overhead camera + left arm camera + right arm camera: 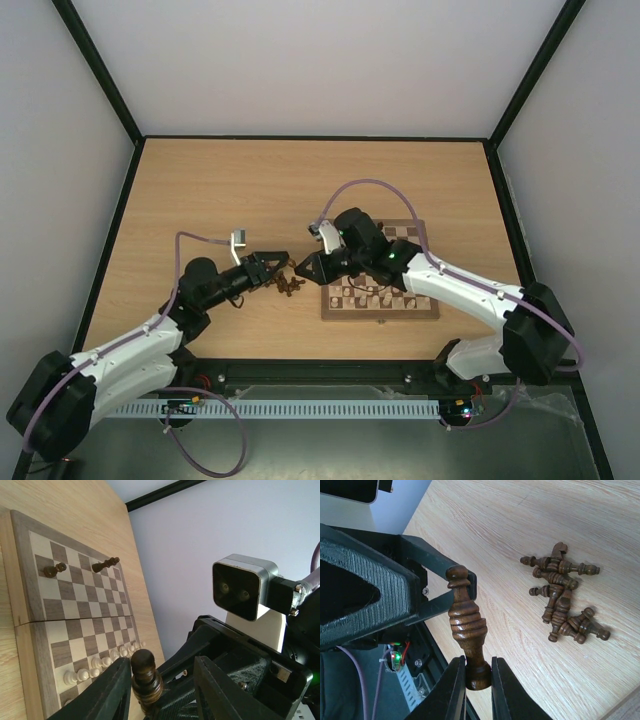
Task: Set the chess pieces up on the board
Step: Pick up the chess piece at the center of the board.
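Pinching the round base of one dark piece [466, 620], the right gripper [478, 669] is clamped narrow on it. It's definitely holding it, with the piece sticking out past the fingertips, up off the table. The left gripper [162, 672] faces it nose to nose from the left, with its jaws either side of the head end of that same piece. One of its fingers [107, 695] looks right up against the wood and the other shows a clear gap, so I'd call that one partly open and not gripping yet. From the top camera the two grippers meet just left of the board [380, 315], about mid-table. Just below them, a touch nearer, a loose heap of dark pieces [562, 600] lies on the bare table [250, 190], all on their sides, near the board's left edge but not on it. On the board, a bunch of pale pieces [100, 662] stand lined up on the near rows. Two more dark pieces [105, 565] sit on the other half, a few squares apart. The board lies right of centre toward the near side, and its far part is partly hidden under the right arm, which reaches in from the near right corner. The left arm reaches in from the near left.
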Robot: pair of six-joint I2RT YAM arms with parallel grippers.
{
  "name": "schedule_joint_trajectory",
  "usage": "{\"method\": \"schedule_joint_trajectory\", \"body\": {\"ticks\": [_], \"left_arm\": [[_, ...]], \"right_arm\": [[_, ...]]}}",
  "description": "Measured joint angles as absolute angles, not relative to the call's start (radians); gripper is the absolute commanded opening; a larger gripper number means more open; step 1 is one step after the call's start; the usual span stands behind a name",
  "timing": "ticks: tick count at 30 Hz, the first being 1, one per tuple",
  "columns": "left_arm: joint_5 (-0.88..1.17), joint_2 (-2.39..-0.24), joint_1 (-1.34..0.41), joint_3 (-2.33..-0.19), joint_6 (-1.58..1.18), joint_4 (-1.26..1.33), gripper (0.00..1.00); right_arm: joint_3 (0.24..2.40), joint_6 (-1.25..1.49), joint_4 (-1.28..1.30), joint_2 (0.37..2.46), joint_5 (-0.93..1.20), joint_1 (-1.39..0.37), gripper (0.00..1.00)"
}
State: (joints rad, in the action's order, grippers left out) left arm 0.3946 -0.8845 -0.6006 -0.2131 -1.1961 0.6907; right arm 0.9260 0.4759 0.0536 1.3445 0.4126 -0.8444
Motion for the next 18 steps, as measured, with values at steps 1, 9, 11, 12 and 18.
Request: {"method": "schedule_joint_trajectory", "body": {"ticks": [1, 9, 11, 12, 18], "left_arm": [[0.396, -0.889, -0.602, -0.215, -1.195, 0.693, 0.34], [0.388, -0.931, -0.607, -0.228, -1.177, 0.698, 0.16], [0.385, -0.939, -0.609, -0.231, -1.171, 0.698, 0.14], [0.384, -0.941, -0.609, -0.231, -1.169, 0.698, 0.13], [0.364, -0.929, -0.615, -0.258, -1.127, 0.640, 0.12]], "right_arm": [[0.928, 0.476, 0.054, 1.349, 0.416, -0.844, 0.11], [0.940, 0.476, 0.054, 1.366, 0.430, -0.844, 0.11], [0.940, 0.476, 0.054, 1.366, 0.432, -0.844, 0.11], [0.940, 0.476, 0.056, 1.366, 0.431, -0.844, 0.11], [0.958, 0.472, 0.085, 1.368, 0.422, -0.844, 0.11]]}}
